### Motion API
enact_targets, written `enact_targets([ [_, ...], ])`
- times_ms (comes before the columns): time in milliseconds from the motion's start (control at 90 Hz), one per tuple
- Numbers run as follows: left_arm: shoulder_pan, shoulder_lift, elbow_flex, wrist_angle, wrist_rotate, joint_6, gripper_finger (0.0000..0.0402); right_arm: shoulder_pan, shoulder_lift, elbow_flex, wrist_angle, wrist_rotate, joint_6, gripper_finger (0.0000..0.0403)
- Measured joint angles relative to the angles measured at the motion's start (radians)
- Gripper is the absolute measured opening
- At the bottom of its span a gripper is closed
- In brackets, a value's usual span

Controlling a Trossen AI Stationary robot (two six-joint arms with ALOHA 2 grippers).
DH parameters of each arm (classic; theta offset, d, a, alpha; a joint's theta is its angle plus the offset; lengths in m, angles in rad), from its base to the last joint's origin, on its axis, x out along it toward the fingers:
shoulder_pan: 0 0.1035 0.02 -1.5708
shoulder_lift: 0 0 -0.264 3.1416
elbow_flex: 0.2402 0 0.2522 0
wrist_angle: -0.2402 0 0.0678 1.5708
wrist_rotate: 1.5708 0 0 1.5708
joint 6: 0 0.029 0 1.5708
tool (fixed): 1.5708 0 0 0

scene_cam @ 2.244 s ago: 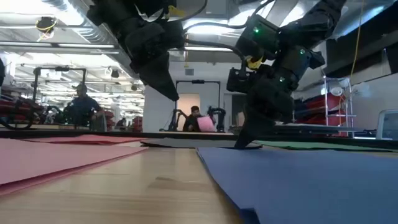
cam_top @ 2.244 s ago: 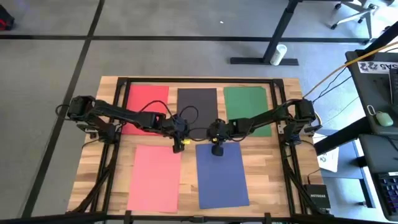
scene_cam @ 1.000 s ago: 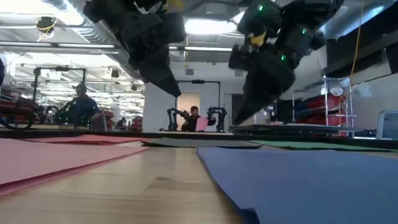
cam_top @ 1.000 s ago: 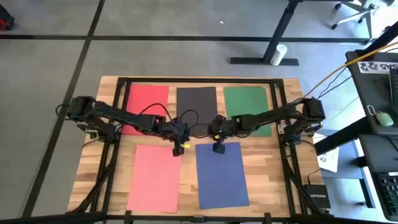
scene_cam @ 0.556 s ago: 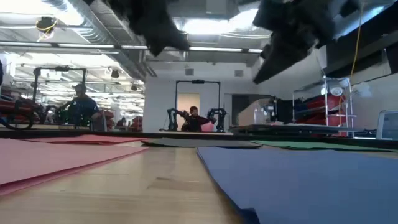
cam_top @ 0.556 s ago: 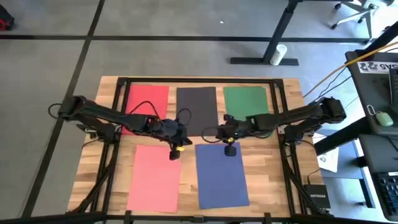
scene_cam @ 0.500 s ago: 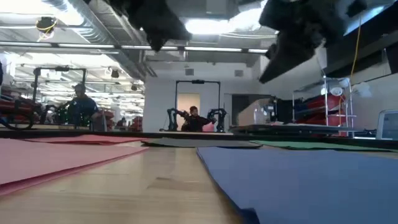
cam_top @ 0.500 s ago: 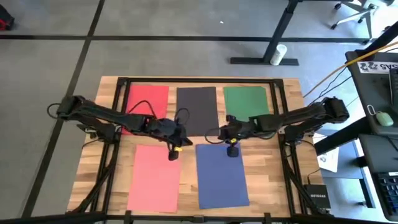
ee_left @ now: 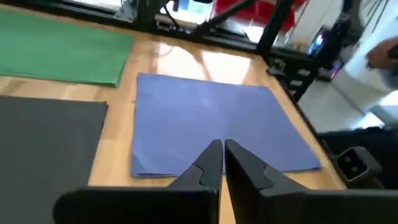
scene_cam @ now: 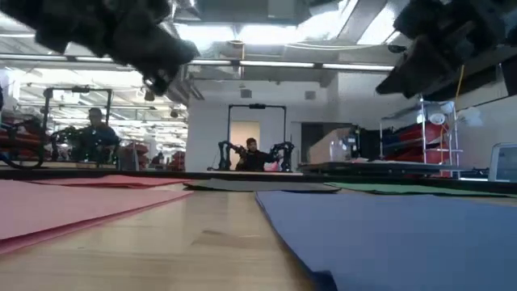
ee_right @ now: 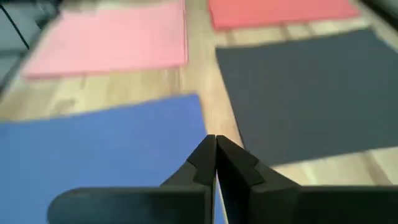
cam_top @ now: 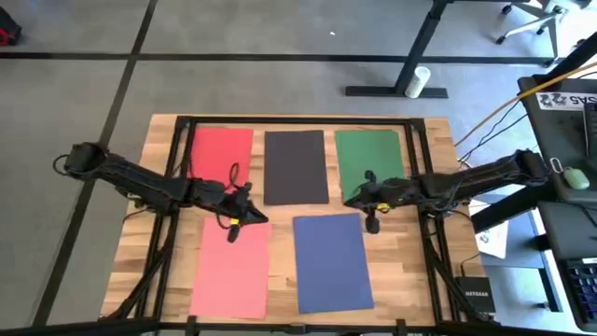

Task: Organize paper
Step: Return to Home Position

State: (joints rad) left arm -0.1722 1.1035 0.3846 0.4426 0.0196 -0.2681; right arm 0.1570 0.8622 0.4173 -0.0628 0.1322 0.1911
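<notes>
Paper lies in five colour piles; left claw and right claw, closed and empty, have withdrawn from frame centre: sorting appears complete.

Paper on table: 3 stacks at 11, 12, 1 o'clock; 2 at 7 & 5. L gripper over the 7 stack, R gripper beside the 5.

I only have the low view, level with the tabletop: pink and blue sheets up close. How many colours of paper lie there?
Observer: Five: red paper, black paper and green paper in the far row, pink paper and blue paper nearer.
Visitor: Do the claws hold any?
Observer: No. The left gripper, over the pink paper's far edge, is shut on nothing.
Visitor: The other?
Observer: The right gripper, by the blue paper's far corner, is shut and empty too.
</notes>
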Motion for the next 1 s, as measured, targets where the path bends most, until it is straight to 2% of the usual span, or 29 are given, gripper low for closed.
enact_targets([
  [344,0.000,-0.316,-0.180,0.012,-0.001,-0.039,0.0000,0.000,-0.449,-0.156,-0.021,0.091,0.008,0.0000],
  [644,0.005,-0.524,-0.294,0.009,-0.056,-0.046,0.0000,0.000,-0.776,-0.183,-0.162,0.191,-0.015,0.0000],
  [767,0.029,-0.568,-0.316,-0.002,-0.056,-0.057,0.0000,0.000,-0.864,-0.184,-0.182,0.200,-0.044,0.0000],
  [1000,0.100,-0.586,-0.331,-0.038,-0.056,-0.035,0.0000,0.000,-0.858,-0.184,-0.181,0.205,-0.068,0.0000],
])
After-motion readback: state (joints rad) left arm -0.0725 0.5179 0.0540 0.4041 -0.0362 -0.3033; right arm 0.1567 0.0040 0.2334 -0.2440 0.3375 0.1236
